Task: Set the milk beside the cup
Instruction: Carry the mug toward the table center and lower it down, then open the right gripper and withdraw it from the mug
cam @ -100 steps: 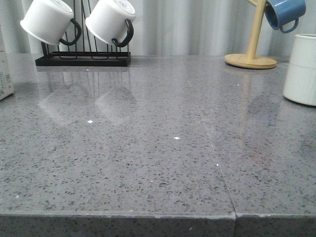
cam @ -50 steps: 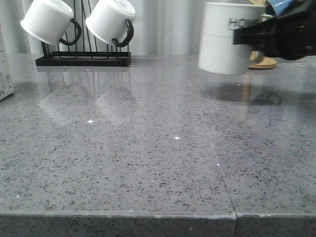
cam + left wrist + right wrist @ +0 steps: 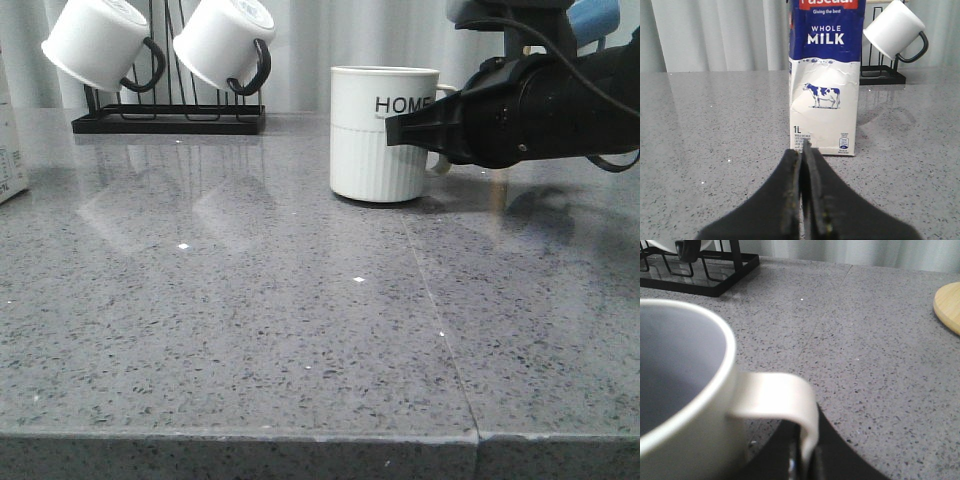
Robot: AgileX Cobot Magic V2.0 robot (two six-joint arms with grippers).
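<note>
The cup (image 3: 380, 135), an off-white ribbed mug with black "HOME" lettering, stands upright at the middle of the grey countertop. My right gripper (image 3: 420, 130) reaches in from the right and is shut on the cup's handle (image 3: 785, 395); in the right wrist view the gripper (image 3: 805, 460) pinches the handle's lower part. The milk (image 3: 825, 90), a white carton with a blue top and a cow picture, stands upright just beyond my left gripper (image 3: 802, 150), which is shut and empty. In the front view only a sliver of the milk (image 3: 10, 150) shows at the far left edge.
A black rack (image 3: 170, 122) at the back left holds two plain white black-handled mugs (image 3: 95, 40). A blue mug (image 3: 600, 15) hangs at the back right behind my right arm; the wooden stand's base (image 3: 950, 305) lies there. The countertop's front edge (image 3: 300, 437) is near.
The cup stood at the right edge, was then in the air held by my right gripper, and now stands further left at the table's middle. The milk has not moved.
</note>
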